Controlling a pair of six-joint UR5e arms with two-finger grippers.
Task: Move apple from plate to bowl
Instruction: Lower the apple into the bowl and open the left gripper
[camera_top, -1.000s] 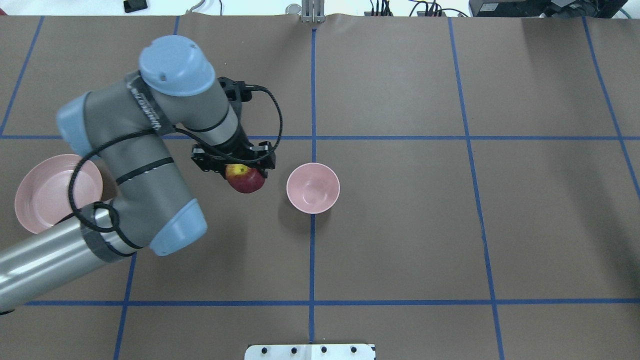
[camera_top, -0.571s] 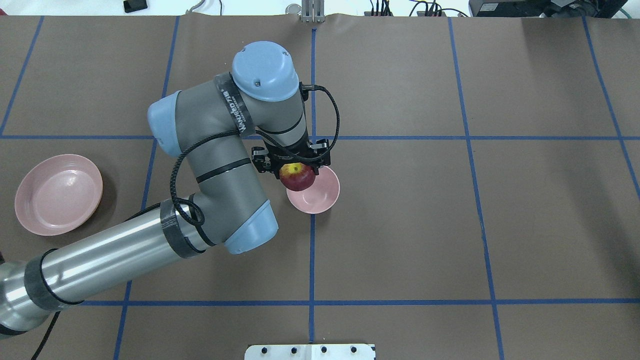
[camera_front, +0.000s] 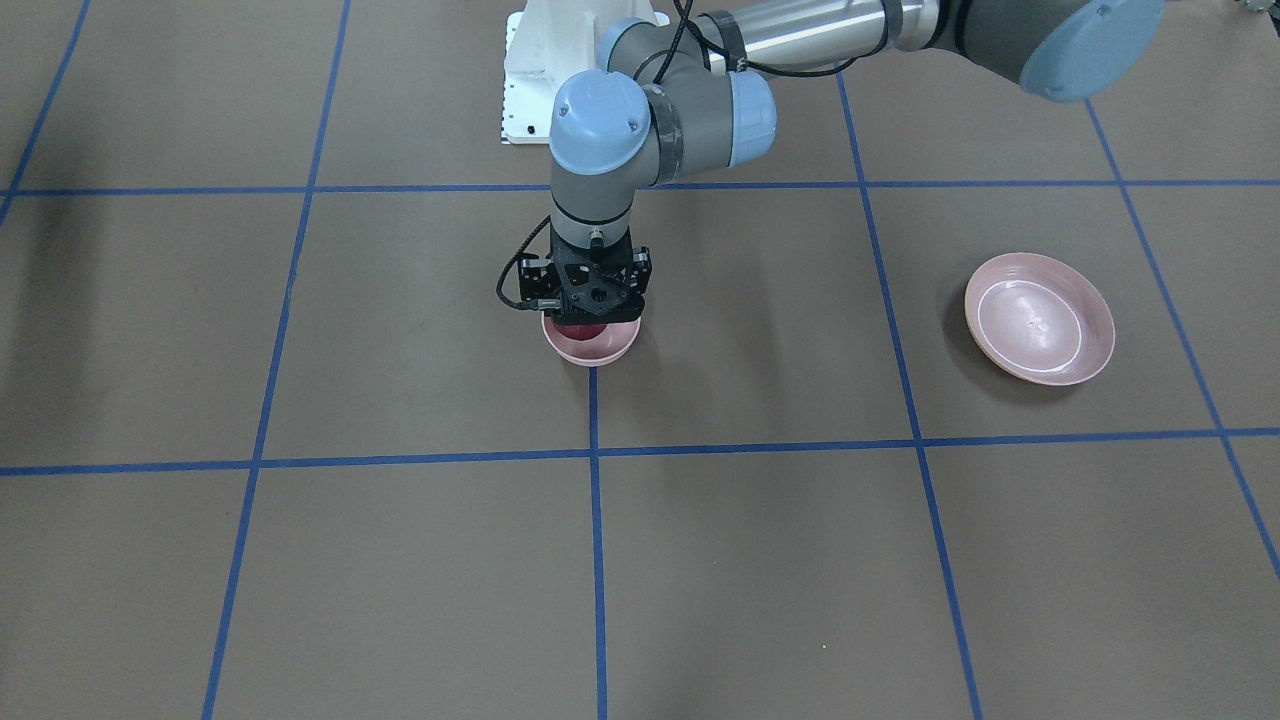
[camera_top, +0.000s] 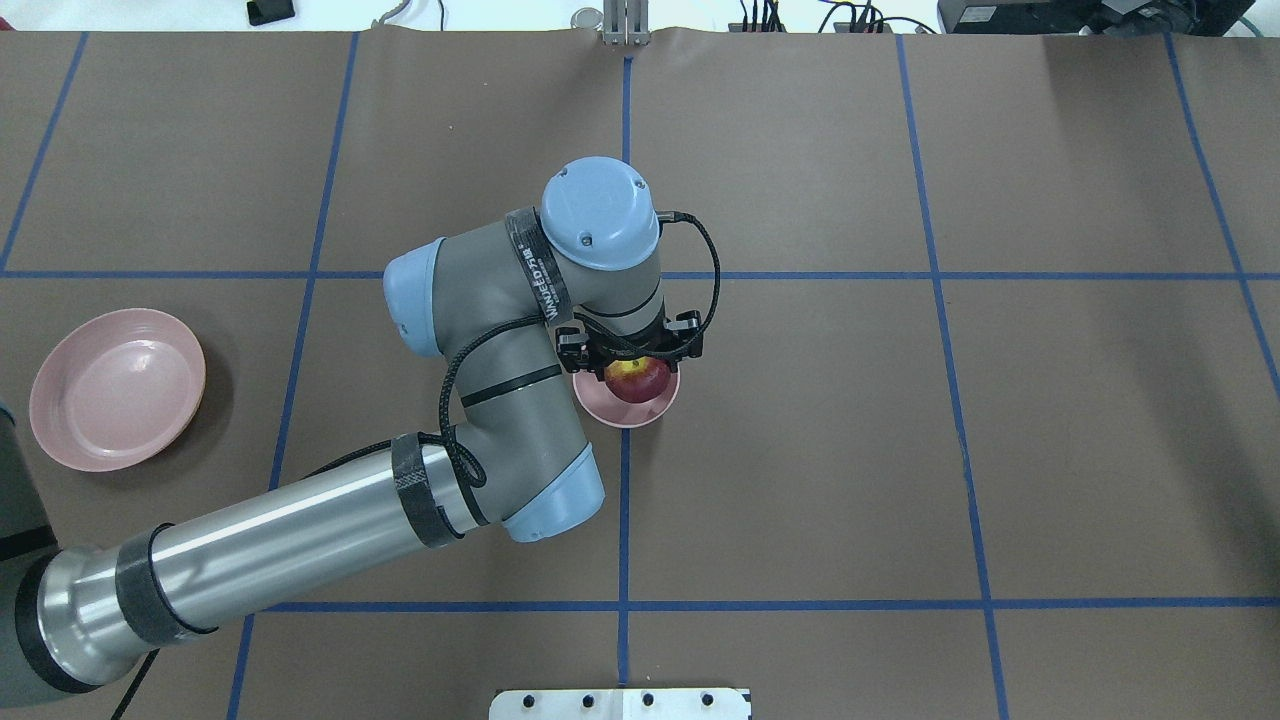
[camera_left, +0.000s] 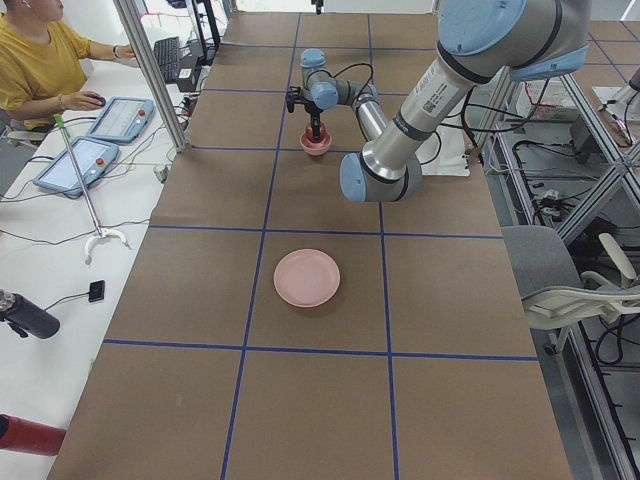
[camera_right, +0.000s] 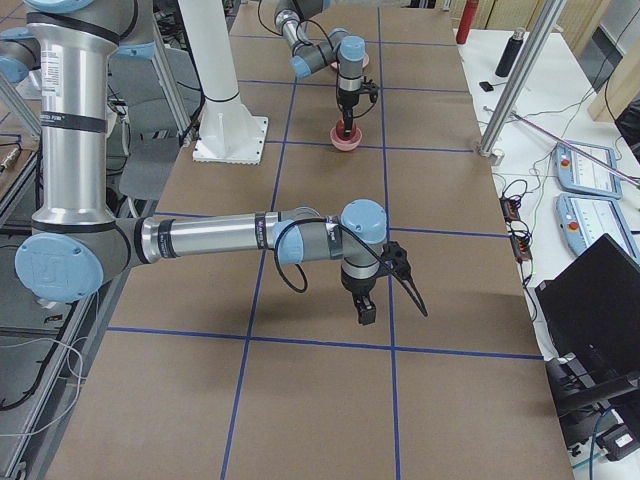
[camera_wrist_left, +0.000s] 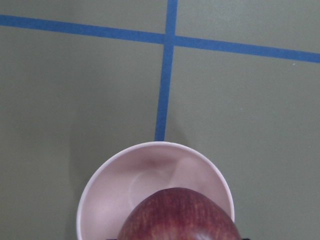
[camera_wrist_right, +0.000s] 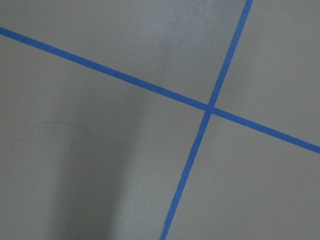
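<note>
My left gripper (camera_top: 634, 360) is shut on the dark-red apple (camera_top: 641, 381) with the yellow patch on top. It holds the apple right over the small deep pink bowl (camera_top: 628, 417) at the table's middle, low in the bowl's mouth. In the left wrist view the apple (camera_wrist_left: 180, 216) covers the near part of the bowl (camera_wrist_left: 102, 182). In the front view only a red sliver of the apple (camera_front: 582, 329) shows under the gripper (camera_front: 590, 315). The shallow pink plate (camera_top: 117, 388) lies empty at the far left. My right gripper (camera_right: 364, 308) shows only in the right side view; I cannot tell whether it is open or shut.
The table is brown paper with a blue tape grid (camera_top: 625, 520). A white mounting plate (camera_top: 620, 704) sits at the near edge. The right arm (camera_right: 230, 238) reaches low over the table's right end, far from the bowl. An operator (camera_left: 40, 60) sits beside the table.
My left arm has swung right with the apple, from left of the bowl to directly over it, and has lowered toward it. The plate is now fully uncovered.
</note>
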